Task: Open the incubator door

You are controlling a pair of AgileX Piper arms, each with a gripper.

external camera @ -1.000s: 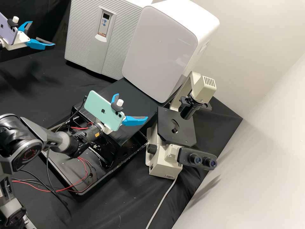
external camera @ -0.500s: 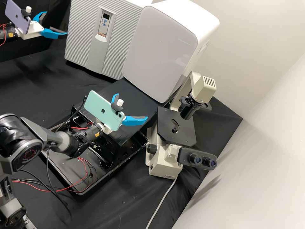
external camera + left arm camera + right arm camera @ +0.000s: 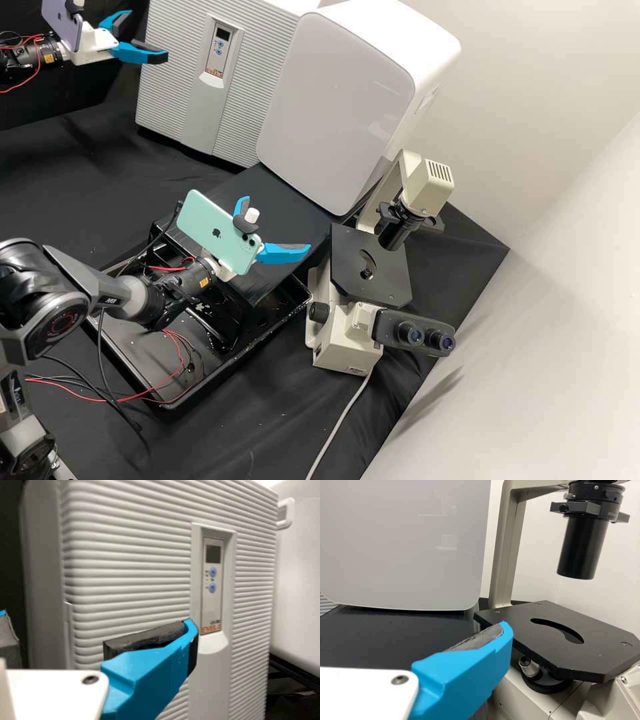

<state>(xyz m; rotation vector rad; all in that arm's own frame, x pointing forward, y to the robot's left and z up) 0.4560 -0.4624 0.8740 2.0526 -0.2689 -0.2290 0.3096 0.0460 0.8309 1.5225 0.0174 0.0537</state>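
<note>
The fingers of the left gripper (image 3: 149,36) and right gripper (image 3: 277,223) stand wide apart, empty, with the closed, ribbed incubator (image 3: 170,80) at the high view's eleven o'clock on the black-draped worktop (image 3: 80,200) and a pale wall (image 3: 547,100) at two.

My right arm (image 3: 91,279) is dark grey with bulky rounded joints, one cap (image 3: 61,325) marked with a red ring, and my black wrist section (image 3: 189,279) bears a small yellow label (image 3: 204,283). Red wires (image 3: 38,59) loop about my left wrist. My left gripper (image 3: 148,37) and right gripper (image 3: 277,223) have white bodies, each with a dark screw (image 3: 90,680), and angular bright blue fingers (image 3: 145,685) lined with dark pads (image 3: 475,639). I wear a purple phone (image 3: 61,21) and a mint-green phone (image 3: 217,233).
</note>
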